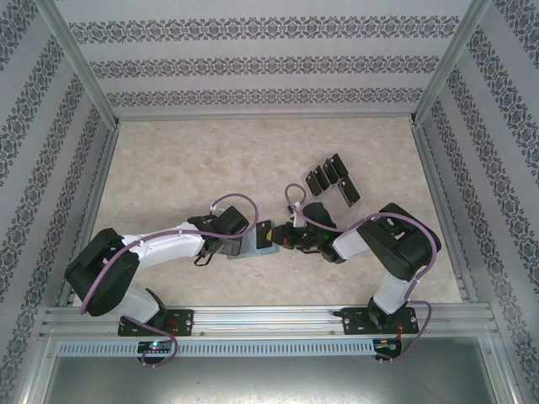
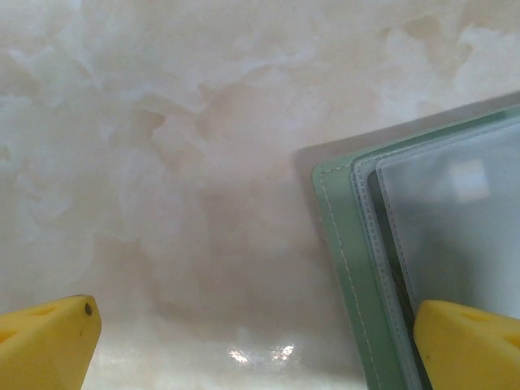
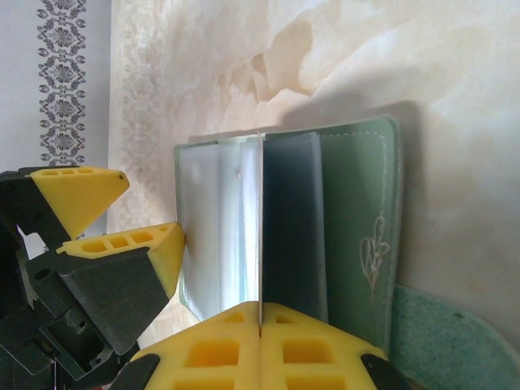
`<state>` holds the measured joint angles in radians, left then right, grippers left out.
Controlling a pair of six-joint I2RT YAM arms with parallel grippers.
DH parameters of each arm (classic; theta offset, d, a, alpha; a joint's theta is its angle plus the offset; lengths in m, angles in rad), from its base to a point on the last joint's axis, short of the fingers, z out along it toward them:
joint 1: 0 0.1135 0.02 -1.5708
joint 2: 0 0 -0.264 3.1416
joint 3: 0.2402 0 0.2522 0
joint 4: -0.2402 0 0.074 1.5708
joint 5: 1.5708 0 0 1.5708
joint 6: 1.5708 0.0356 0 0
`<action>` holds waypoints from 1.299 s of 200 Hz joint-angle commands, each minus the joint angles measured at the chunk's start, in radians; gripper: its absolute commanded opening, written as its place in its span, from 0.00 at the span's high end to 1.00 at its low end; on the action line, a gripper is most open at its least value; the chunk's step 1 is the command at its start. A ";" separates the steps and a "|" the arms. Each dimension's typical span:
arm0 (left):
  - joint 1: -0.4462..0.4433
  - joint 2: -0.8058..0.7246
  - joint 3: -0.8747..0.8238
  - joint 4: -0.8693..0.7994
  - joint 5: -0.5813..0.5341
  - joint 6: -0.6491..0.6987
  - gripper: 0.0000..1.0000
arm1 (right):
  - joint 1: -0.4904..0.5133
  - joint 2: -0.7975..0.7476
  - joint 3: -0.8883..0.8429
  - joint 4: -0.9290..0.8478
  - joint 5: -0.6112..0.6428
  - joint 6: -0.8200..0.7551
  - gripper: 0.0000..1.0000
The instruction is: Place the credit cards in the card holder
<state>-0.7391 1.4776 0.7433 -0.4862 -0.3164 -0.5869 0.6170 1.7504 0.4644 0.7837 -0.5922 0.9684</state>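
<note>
Right hand (image 3: 260, 313) grips credit card (image 1: 264, 231) edge-on.

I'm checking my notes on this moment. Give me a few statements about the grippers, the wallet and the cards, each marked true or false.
1. The left gripper has its jaws wide open. True.
2. The card holder lies folded shut. False: it lies open, with its clear sleeves showing.
3. The right gripper is shut on a thin credit card over the holder. True.
4. Every card is already in the holder. False: several credit cards stand farther back on the right.
</note>
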 commanded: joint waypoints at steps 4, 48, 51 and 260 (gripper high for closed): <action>0.010 0.026 -0.023 -0.052 -0.045 -0.004 0.00 | -0.007 0.012 -0.013 0.020 0.011 0.002 1.00; 0.018 0.030 -0.027 -0.046 -0.042 -0.004 0.00 | -0.005 -0.002 0.001 0.022 -0.018 0.004 1.00; 0.018 0.029 -0.026 -0.045 -0.041 -0.004 0.00 | -0.005 -0.005 0.002 0.022 -0.020 0.005 1.00; 0.018 0.022 -0.033 -0.037 -0.023 -0.013 0.00 | 0.044 0.060 0.063 0.063 -0.039 0.039 1.00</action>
<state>-0.7311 1.4860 0.7425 -0.4820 -0.3225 -0.5884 0.6449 1.7897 0.5091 0.8059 -0.6121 0.9997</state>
